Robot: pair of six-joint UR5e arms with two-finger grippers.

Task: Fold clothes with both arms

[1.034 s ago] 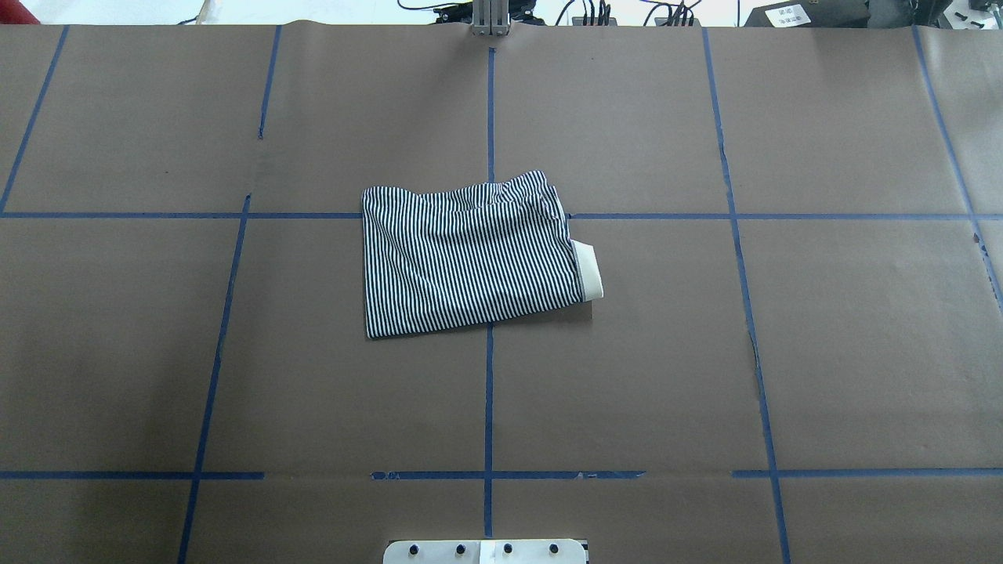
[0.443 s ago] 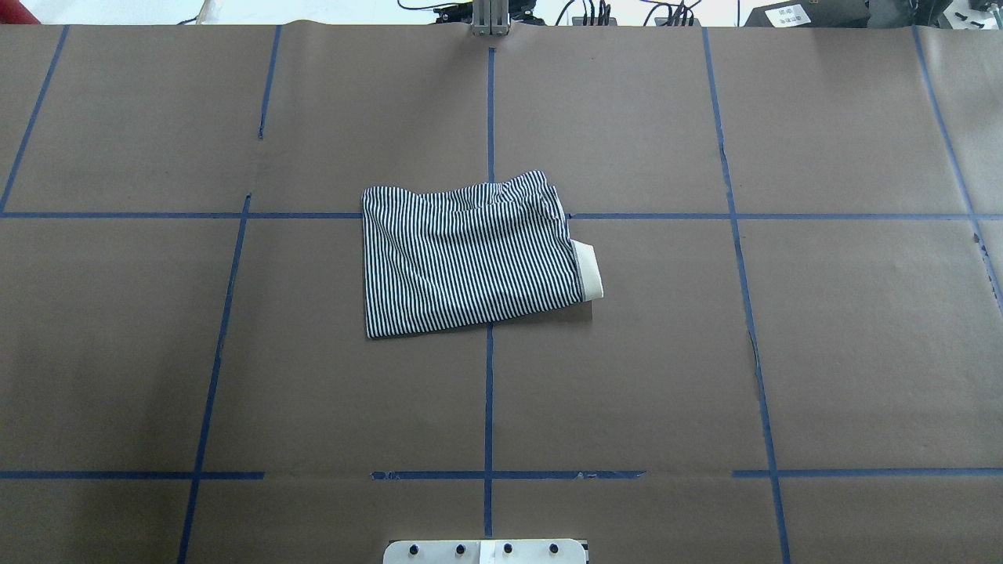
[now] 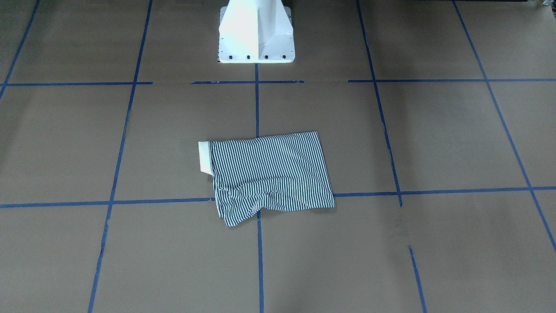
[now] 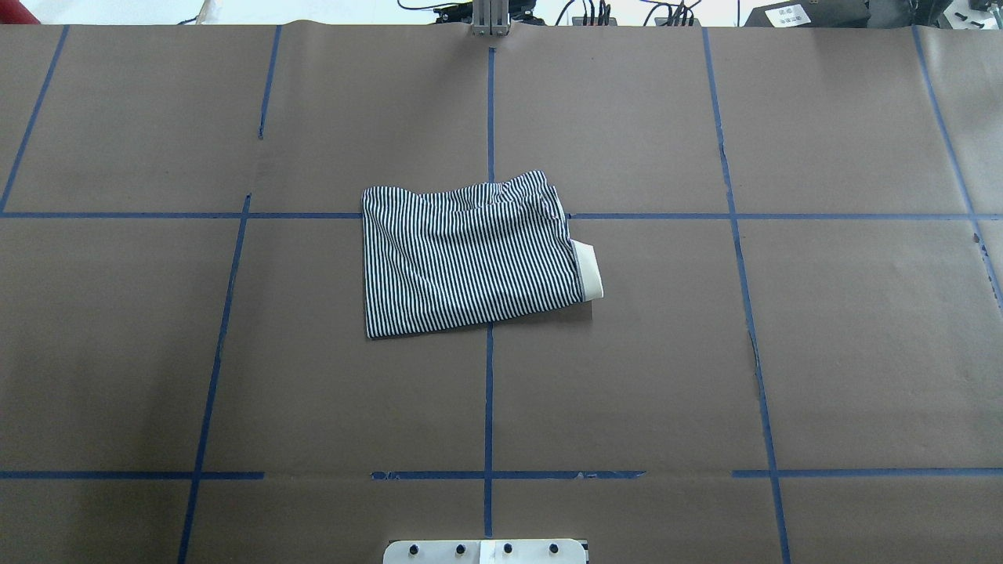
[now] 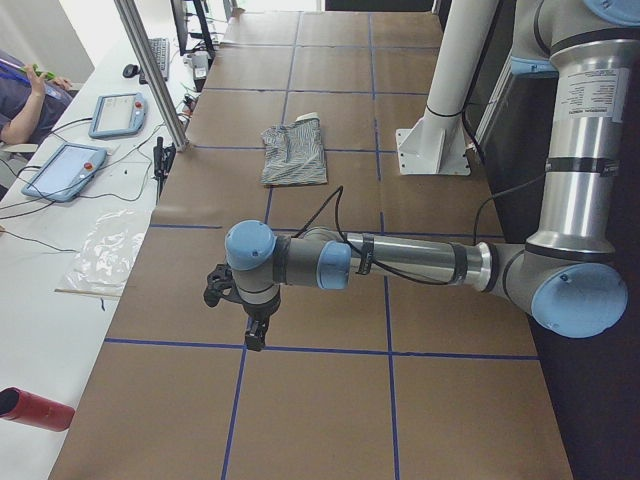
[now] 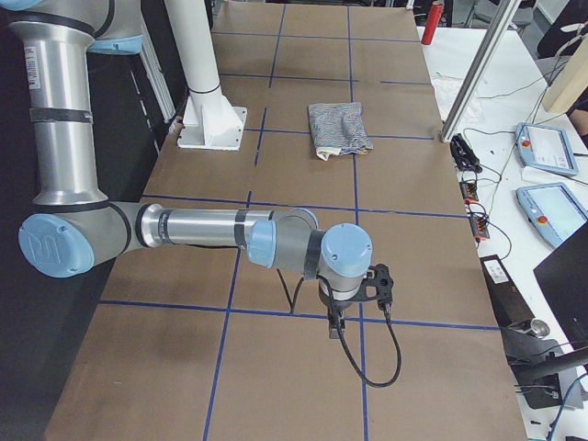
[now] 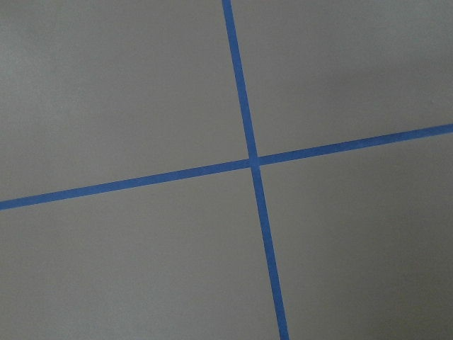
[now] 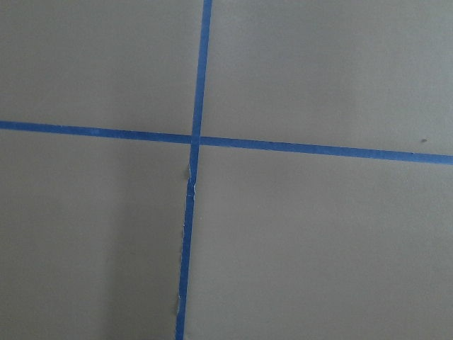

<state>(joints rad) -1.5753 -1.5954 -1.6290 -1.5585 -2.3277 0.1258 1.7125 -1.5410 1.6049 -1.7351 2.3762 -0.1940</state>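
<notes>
one folded shirt, two arms, one pedestal

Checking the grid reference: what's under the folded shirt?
Brown paper table cover and blue tape lines run under the shirt; their crossing is covered. A cream collar pokes out from under the striped layer. Nothing else shows.

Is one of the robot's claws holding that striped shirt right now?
No: the folded navy-and-white striped shirt lies alone on the brown paper-covered table in the overhead view, nothing touching it.
</notes>
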